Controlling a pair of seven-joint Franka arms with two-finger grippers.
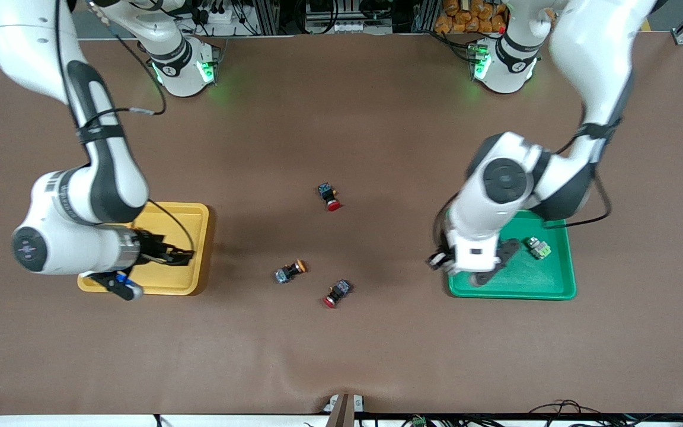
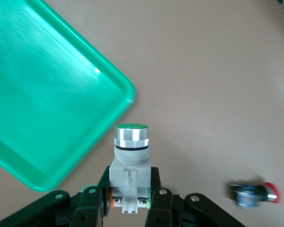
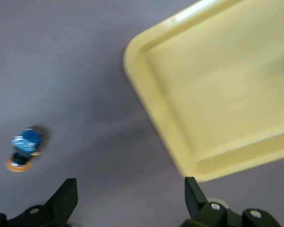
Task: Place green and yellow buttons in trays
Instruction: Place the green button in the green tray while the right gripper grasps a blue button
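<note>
My left gripper is shut on a whitish-grey button with a green cap. It holds the button above the brown table, just off a corner of the green tray. In the front view that gripper hangs at the tray's edge, and a second whitish-grey and green button lies in the tray. My right gripper is open and empty at the edge of the yellow tray, also in the front view. An orange-capped button lies on the table, seen too in the right wrist view.
Two black switches with red caps lie mid-table, one farther from the front camera and one nearer. One shows in the left wrist view. My right arm covers part of the yellow tray.
</note>
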